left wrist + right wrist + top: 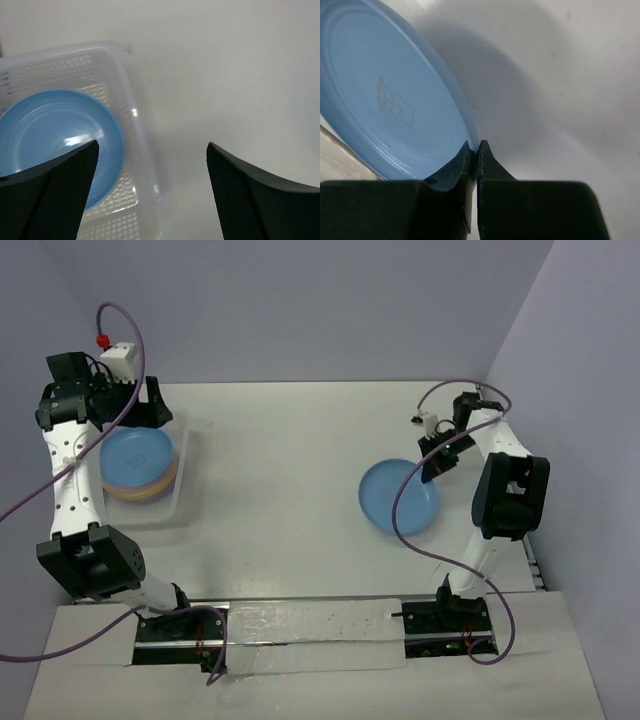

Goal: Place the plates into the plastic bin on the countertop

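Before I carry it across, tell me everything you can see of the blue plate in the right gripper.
The blue plate is round, shallow, glossy pale-blue plastic with a faint bear-like drawing at its centre. The right gripper pinches its rim, clamped on both faces. It hangs tilted above the white countertop, casting a shadow there, and seems to touch nothing else.

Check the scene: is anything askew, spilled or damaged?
Nothing spilled or damaged. Only the blue plate hangs tilted, pinched by its rim in the right gripper; the stacked plates sit neatly inside the plastic bin.
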`<control>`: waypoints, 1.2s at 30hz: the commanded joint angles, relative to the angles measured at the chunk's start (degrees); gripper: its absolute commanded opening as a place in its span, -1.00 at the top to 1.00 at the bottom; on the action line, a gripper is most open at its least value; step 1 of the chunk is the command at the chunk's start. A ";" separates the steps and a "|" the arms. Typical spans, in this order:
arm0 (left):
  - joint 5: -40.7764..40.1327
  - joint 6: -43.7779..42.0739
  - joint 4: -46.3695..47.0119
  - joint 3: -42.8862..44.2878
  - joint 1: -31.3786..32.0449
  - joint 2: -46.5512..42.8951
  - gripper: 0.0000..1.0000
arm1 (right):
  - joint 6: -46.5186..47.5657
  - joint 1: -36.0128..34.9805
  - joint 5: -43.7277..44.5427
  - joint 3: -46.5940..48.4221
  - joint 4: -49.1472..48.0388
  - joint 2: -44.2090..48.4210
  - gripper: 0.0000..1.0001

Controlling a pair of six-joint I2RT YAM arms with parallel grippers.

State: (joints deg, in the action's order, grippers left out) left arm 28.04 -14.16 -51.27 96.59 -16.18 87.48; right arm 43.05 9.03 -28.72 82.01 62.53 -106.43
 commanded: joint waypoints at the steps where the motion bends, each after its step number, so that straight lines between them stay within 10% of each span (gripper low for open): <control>1: 3.60 7.12 5.78 -3.13 7.62 -3.21 -0.89 | -16.03 -10.60 -7.48 6.75 -2.74 6.90 1.00; 18: -4.77 16.01 14.88 -15.57 36.79 -2.84 -0.65 | -41.50 -32.64 2.53 16.09 -11.20 3.34 1.00; 36: -11.71 16.09 14.14 -16.00 40.18 3.62 -0.10 | -42.96 -33.59 1.08 17.40 -10.85 4.83 1.00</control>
State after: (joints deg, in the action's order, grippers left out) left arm 18.21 1.22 -39.10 80.29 23.59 90.66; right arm 1.03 -24.25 -25.73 96.44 52.72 -103.63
